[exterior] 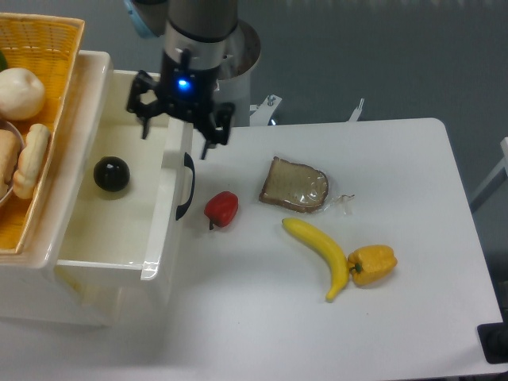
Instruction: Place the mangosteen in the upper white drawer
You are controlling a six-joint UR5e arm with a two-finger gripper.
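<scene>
A glossy dark mangosteen (111, 174) lies on the floor of the upper white drawer (119, 238), toward the back half of the pulled-out box and nearer its left wall than its front panel. Nothing touches the fruit. The drawer's curved black handle (185, 186) faces the table on the right-hand front panel.

Above the drawer's rear right corner hangs the gripper (176, 133) of the arm, a blue light glowing on its body. Its fingers are spread wide apart and hold nothing: one fingertip points down over the inside of the drawer, the other hangs just outside the front panel, above the handle. The gripper is well clear of the mangosteen, up and to the right of it.

To the left of the drawer, overlapping its left wall, sits a yellow wicker basket (55, 48) holding pale rounded items.

On the white table (413, 317) to the right of the drawer, a small red pepper (221, 209) lies just beside the handle. Farther from the drawer rests a slice of brown bread (294, 185) in clear wrap, and below it a banana (321, 255) whose lower end touches a yellow pepper (373, 264).
</scene>
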